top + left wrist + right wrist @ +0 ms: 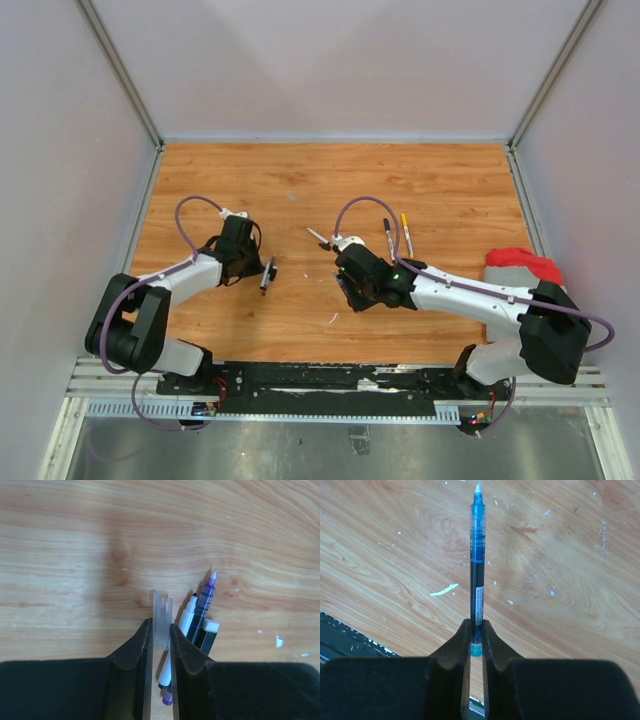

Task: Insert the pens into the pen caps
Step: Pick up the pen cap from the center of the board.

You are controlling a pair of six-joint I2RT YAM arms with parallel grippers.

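We find the left fingers (pixel 136 650) clamped on a clear cap (pixel 161 620) beside loose pens (pixel 203 605) on the counter (pixel 75 555); the right fingers (pixel 454 649) are clamped on a blue pen (pixel 477 555).

On the wooden table (pixel 300 190), a pen (pixel 318 236) is held pointing away from the right gripper (pixel 337 247). A second pen (pixel 267 276) is seen just beside the left gripper (pixel 256 266). Two more pens (pixel 388 238) are laid side by side farther back, and a red cloth (pixel 520 262) is bunched at the right edge.
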